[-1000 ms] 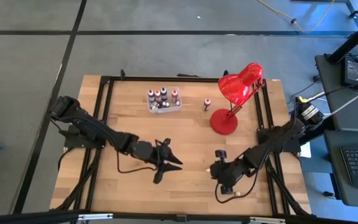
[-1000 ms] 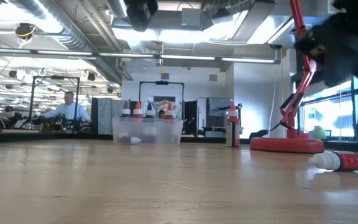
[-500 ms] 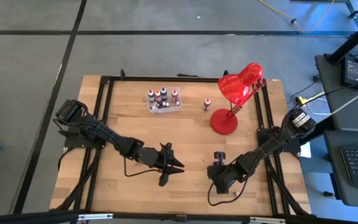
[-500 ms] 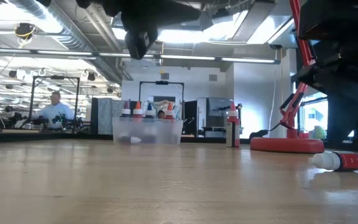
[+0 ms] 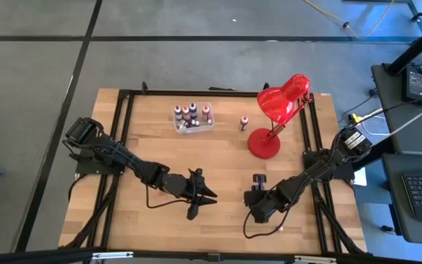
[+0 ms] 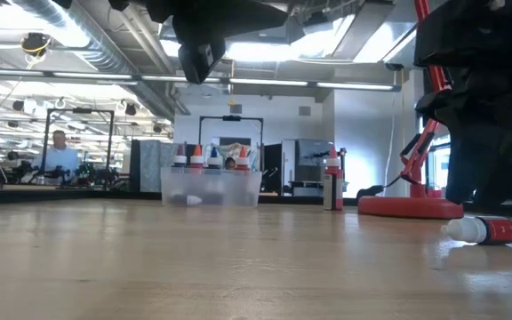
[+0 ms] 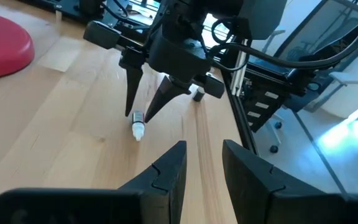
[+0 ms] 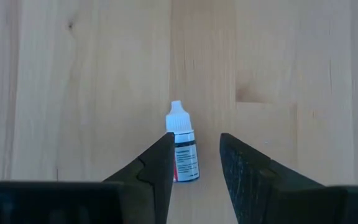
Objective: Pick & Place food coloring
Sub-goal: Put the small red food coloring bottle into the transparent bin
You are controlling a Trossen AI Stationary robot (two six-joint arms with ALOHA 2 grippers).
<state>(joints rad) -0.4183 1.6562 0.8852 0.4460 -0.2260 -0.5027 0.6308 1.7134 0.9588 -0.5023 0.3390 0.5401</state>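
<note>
One small food coloring bottle [image 8: 184, 157], dark red with a white cap [image 8: 176, 118], lies on its side on the wood; the low view shows the bottle [image 6: 482, 230] too. My right gripper [image 8: 196, 137] points down over it, open, a finger on either side; the left wrist view shows the right gripper [image 7: 138, 114] just above the bottle [image 7: 137, 125]. I cannot tell whether a finger touches it. My left gripper [image 5: 209, 196] hovers open left of it, facing it. Several more bottles stand in a clear box [image 5: 193, 118], and one bottle [image 5: 245, 122] stands alone.
A red desk lamp [image 5: 278, 103] stands with its round base [image 5: 264, 144] on the right far part of the table, close behind my right arm. A black frame rail [image 5: 123, 147] runs along the table's sides. Bare wood lies between the box and both grippers.
My right gripper has come down and slightly toward the table's left, closing in on the lying bottle. My left gripper has come down a little and turned slightly, then kept still. The bottle has not moved.
</note>
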